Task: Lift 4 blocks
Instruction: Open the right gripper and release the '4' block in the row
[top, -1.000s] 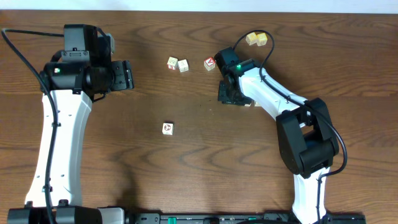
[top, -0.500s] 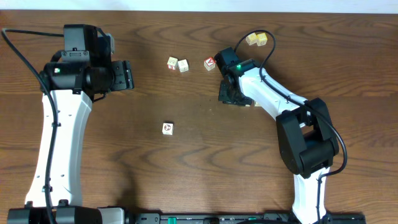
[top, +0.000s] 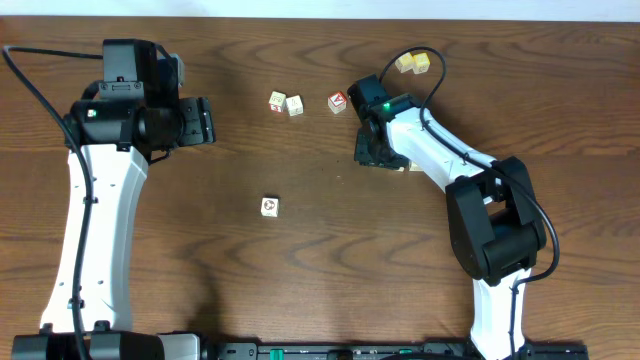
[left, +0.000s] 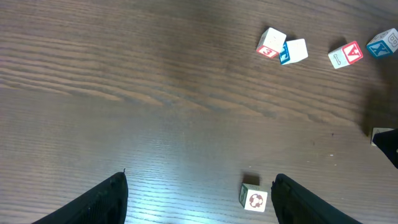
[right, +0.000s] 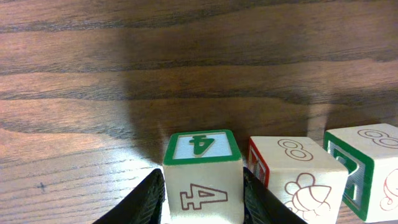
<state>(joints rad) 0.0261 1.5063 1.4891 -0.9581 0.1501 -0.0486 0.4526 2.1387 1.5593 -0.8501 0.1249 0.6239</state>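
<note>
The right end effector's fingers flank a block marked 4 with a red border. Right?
Not quite. The right wrist view shows the 4 block has a green border; the red-bordered one is the 8 block beside it. The right end effector does flank the 4 block.

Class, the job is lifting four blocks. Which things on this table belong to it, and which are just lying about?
Job: number-4 block; bee block; green-edged block; ring-marked block.

Lying about: two yellow cubes; red-faced cube; red-3 cube; blue-sided cube; blue-faced cube.
</note>
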